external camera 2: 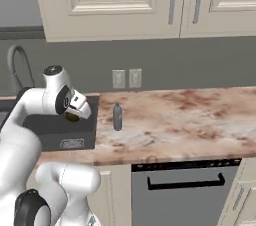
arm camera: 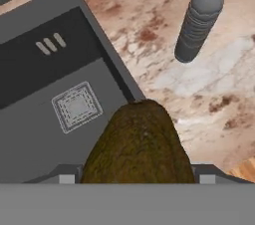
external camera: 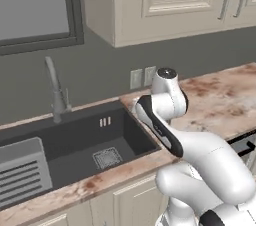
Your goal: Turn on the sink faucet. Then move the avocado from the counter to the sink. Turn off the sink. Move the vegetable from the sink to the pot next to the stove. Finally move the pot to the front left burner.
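Observation:
My gripper (arm camera: 135, 176) is shut on the avocado (arm camera: 137, 144), a dark brownish-olive fruit that sits between the two fingertips. In the right base view the gripper (external camera 2: 75, 115) holds the avocado (external camera 2: 73, 117) in the air over the right rim of the sink (external camera 2: 60, 132). Below it lie the dark basin of the sink (arm camera: 35, 124) and its square drain (arm camera: 77, 106). The grey gooseneck faucet (external camera: 55, 90) stands behind the sink (external camera: 80, 137), left of the arm. The marbled counter (external camera 2: 175, 115) stretches to the right. The pot and the stove are out of view.
A grey plastic bottle with a blue cap (arm camera: 199, 20) stands upright on the counter just right of the sink, also at bottle (external camera 2: 117, 116). A light grey slotted tray (external camera: 20, 175) fills the sink's left end. Wall cabinets hang above; a dishwasher front (external camera 2: 185, 185) sits under the counter.

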Motion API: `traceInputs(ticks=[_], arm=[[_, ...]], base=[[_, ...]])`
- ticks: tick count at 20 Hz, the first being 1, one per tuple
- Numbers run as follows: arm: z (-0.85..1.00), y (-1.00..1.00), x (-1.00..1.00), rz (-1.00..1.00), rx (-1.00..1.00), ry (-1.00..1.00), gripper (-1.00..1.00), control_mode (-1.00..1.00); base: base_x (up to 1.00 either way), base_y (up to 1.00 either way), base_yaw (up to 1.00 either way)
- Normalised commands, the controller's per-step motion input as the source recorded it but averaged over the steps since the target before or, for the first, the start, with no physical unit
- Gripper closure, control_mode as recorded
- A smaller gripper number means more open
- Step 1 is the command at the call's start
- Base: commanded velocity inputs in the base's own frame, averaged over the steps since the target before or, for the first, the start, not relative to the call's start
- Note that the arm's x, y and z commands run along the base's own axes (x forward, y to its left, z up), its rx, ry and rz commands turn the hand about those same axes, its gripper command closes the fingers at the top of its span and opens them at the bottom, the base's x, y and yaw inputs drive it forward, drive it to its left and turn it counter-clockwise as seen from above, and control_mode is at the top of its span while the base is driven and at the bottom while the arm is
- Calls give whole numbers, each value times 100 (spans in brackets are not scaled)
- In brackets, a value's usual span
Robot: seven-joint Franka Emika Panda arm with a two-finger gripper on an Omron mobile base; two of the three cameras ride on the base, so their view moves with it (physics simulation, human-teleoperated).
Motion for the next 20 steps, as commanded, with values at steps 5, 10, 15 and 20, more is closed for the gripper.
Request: traceInputs(ticks=[5, 10, 15, 20], arm=[[0, 0, 0, 0, 0, 0, 100, 100], [0, 0, 0, 0, 0, 0, 100, 100], [0, 0, 0, 0, 0, 0, 100, 100], [0, 0, 0, 0, 0, 0, 100, 100]], base=[[-20, -7, -62], [-11, -11, -62], [-2, -17, -62], [0, -20, -63]])
